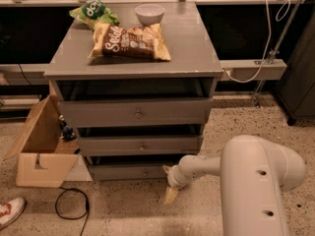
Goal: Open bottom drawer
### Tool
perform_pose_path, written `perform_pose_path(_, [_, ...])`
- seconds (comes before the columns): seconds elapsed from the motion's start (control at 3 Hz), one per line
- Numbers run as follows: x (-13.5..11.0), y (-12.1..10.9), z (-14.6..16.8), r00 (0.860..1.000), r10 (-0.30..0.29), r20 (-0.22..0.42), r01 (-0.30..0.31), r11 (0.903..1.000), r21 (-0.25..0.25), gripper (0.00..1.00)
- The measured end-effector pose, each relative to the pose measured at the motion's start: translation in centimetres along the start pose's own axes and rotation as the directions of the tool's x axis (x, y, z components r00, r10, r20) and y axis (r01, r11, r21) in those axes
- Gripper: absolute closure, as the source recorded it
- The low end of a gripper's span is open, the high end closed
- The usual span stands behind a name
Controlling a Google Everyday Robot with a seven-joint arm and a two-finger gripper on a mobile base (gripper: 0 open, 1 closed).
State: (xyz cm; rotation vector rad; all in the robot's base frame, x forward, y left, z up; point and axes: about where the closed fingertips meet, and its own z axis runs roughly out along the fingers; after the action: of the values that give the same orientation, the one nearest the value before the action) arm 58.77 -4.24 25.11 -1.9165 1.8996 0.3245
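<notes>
The bottom drawer (pixel 129 172) is the lowest and slimmest grey front of the cabinet, with a small round knob (pixel 144 172) at its centre. It stands slightly out from the frame. My gripper (pixel 171 187) is low by the floor, in front of the right part of the drawer's front and below its right end. A pale yellowish fingertip (pixel 171 195) points down at the floor. The white arm (pixel 206 165) reaches in from the right.
The medium drawer (pixel 140 145) and the tall top drawer (pixel 134 113) sit above. A chip bag (pixel 130 40), a green bag (pixel 92 13) and a white bowl (pixel 149 13) lie on top. An open cardboard box (pixel 40 154), a black cable (pixel 72 204) and a shoe (pixel 10 211) are at the left.
</notes>
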Motion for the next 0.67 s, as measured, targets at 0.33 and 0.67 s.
perform_pose_path(0.33, [1.1, -1.7, 2.7, 0.998, -0.053, -0.021, 0.054, 0.9981, 0.030, 0.00])
perform_pose_path(0.67, [1.4, -3.2, 4.6, 0.994, -0.098, -0.044, 0.101, 0.9925, 0.069, 0.00])
